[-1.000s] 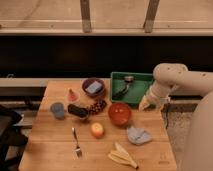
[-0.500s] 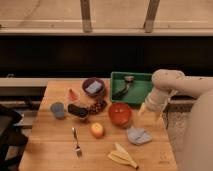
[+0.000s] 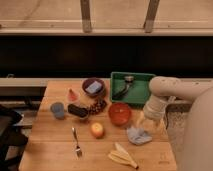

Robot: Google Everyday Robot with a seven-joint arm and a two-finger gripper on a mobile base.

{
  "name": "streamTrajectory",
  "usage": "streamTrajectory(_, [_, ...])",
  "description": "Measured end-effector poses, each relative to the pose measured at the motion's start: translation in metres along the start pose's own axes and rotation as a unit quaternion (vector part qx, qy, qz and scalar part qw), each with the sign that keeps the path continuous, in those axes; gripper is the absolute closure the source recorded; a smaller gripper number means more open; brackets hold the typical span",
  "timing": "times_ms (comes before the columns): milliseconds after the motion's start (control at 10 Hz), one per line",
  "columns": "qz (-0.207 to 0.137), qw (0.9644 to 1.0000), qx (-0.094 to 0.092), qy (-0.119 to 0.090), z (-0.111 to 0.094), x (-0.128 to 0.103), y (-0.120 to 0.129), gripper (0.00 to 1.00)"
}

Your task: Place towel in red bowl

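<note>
Table [image 3: 47,147], wood, seen from the front; dark wall and window ledge behind its far edge.

Towel [image 3: 139,135]: grey-blue, crumpled, flat on the wood near the right edge; just right and front of the red bowl [image 3: 120,113], a thin strip of bare wood between them; not in the bowl.

Gripper [image 3: 150,121]: at the end of the white arm [image 3: 165,87], which comes in from the right and bends down over the table's right side; it hangs over the towel's right half, close to the bowl's right rim; part open; contact with the towel, cannot tell.

Behind the bowl, green tray [image 3: 142,76] at the far edge, a dark tool [image 3: 124,89] lying in it; arm crosses just right of the tray.

Crowded middle: purple bowl [image 3: 85,82] holding a blue sponge [image 3: 94,87]; grapes [image 3: 97,106] and a black block [image 3: 77,111] left of the red bowl; melon slice [image 3: 73,95]; blue cup [image 3: 57,109] towards the left edge.

Front: apple [image 3: 97,130] just front-left of the red bowl; fork [image 3: 76,142]; banana [image 3: 123,156] near the front edge, just below the towel.

Open room: bare wood at front left, between fork and left edge; a smaller patch at the front right corner.
</note>
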Motion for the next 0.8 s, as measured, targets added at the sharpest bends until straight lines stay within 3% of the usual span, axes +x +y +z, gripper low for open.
streamTrajectory(500, [0.003, 1.0000, -0.001, 0.001, 0.001, 0.000, -0.001, 0.38])
streamTrajectory(600, [0.004, 1.0000, -0.002, 0.006, 0.002, 0.001, -0.001, 0.38])
streamTrajectory(800, [0.010, 0.9992, -0.005, 0.039, 0.024, 0.003, 0.000, 0.38])
